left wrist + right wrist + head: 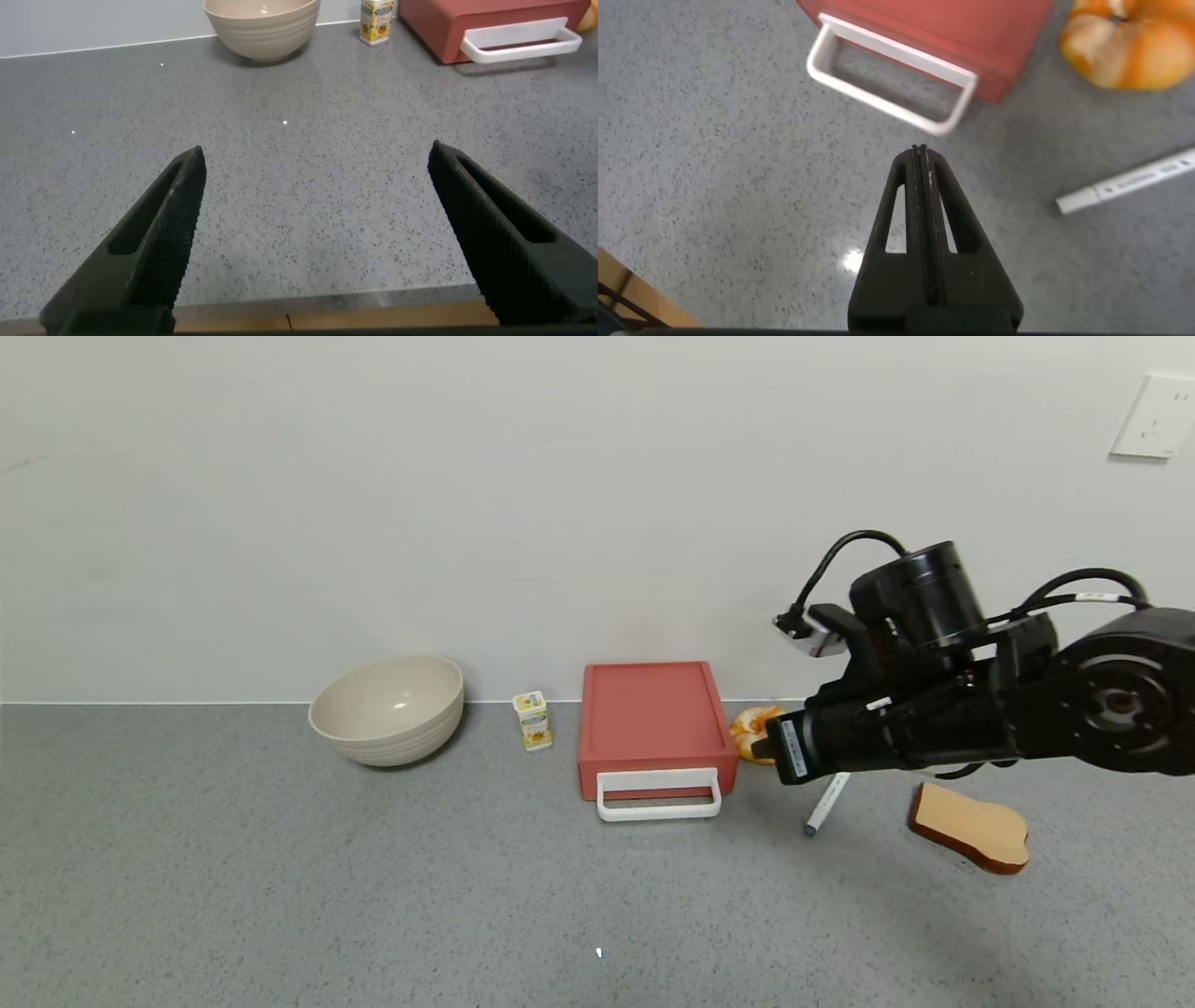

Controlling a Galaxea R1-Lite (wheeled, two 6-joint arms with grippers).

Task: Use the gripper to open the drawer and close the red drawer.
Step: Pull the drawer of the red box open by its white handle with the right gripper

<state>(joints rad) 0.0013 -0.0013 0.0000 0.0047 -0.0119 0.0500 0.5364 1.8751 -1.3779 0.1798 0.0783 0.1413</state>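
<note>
The red drawer (651, 714) is a low flat box against the wall with its front flush. Its white loop handle (659, 795) juts out in front, just above the counter. My right gripper (758, 747) hovers just right of the drawer's front corner, pointing left. In the right wrist view the gripper (920, 151) is shut and empty, its tip just short of the handle (892, 89) below the drawer (971, 33). My left gripper (317, 154) is open and empty, parked low over the counter's front edge, far from the drawer (486, 23).
A beige bowl (388, 709) and a small yellow carton (533, 720) stand left of the drawer. An orange and white round item (752, 728), a white marker (826, 803) and a bread slice (971, 826) lie to its right, under my right arm.
</note>
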